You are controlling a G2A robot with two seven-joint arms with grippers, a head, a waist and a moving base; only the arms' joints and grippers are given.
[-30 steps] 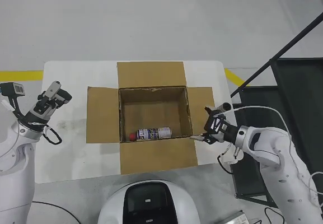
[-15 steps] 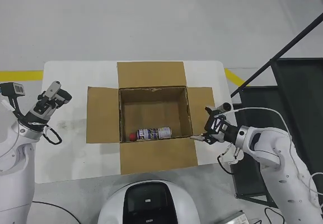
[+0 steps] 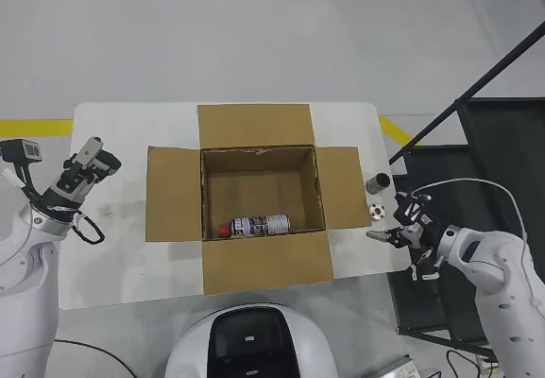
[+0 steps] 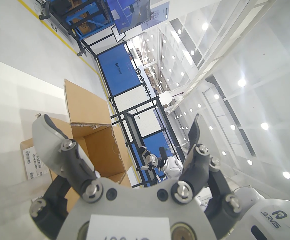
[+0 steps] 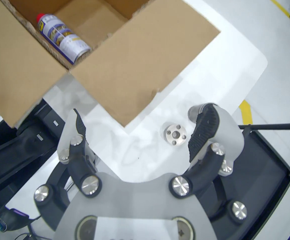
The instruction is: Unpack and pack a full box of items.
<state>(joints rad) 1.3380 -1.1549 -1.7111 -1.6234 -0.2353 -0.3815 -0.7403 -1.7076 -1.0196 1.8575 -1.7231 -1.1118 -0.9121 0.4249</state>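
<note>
An open cardboard box [image 3: 173, 194] stands mid-table with all flaps spread. Inside, against its near wall, lies a spray can [image 3: 261, 225] with a red cap [image 5: 62, 37]. My right gripper [image 3: 390, 222] hovers open and holding nothing over the table's right edge, beyond the right flap [image 5: 145, 58]. Just ahead of it, a small metal flange disc [image 5: 175, 134] lies on the table [image 3: 377, 208]. A short metal cylinder [image 3: 379, 180] stands beside the disc. My left gripper [image 3: 100, 156] is open and holding nothing above the table's left edge, tilted upward [image 4: 119, 126].
A dark metal rack [image 3: 499, 142] stands close to the right of the table. The white tabletop [image 3: 111, 246] is bare left of the box. A label sticks to the left flap [image 4: 34, 161].
My right gripper has pulled back to the right, off the box's right flap toward the table edge, uncovering the flange disc. The left arm has not moved.
</note>
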